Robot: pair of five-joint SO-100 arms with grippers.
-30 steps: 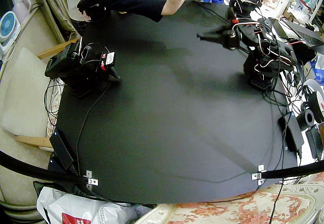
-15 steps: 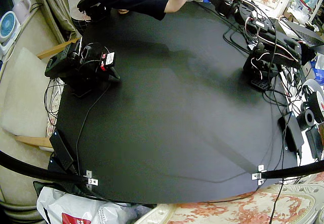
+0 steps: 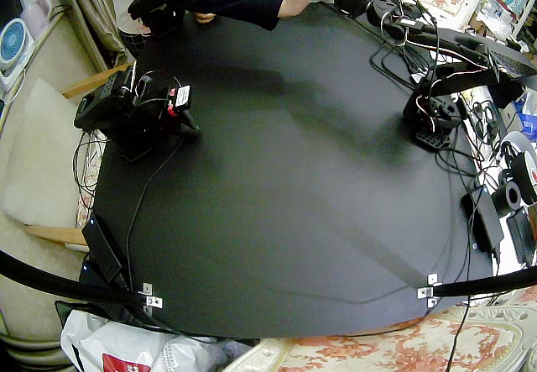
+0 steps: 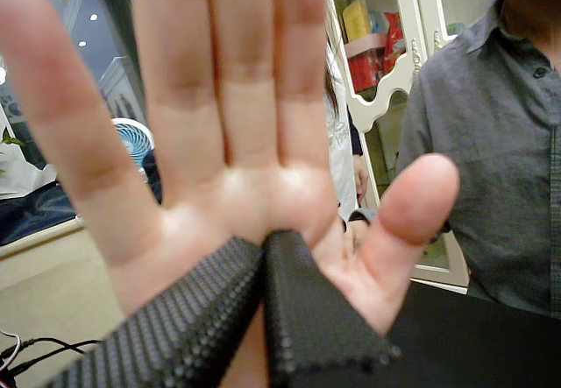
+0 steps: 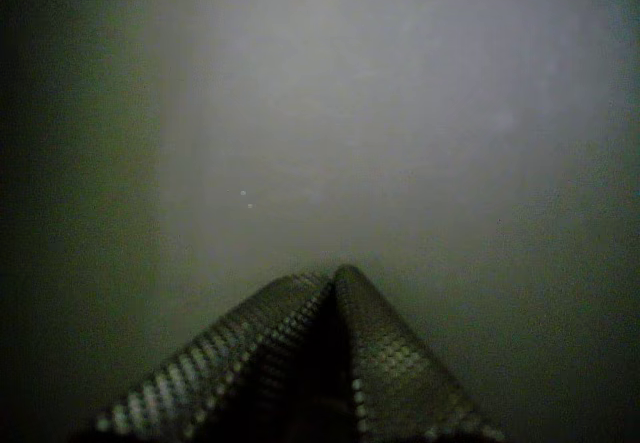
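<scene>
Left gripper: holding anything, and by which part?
Nothing held. The left gripper is shut empty, its tips at the palm of a person's open hand. The right gripper is shut empty too.

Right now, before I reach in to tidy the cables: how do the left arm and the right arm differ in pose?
The left arm is stretched out high towards the far edge; the right arm sits folded low on the table. The left hand meets a person's palm and seems to touch it; the right hand faces only bare dark tabletop. Both hands are shut and hold nothing.
</scene>
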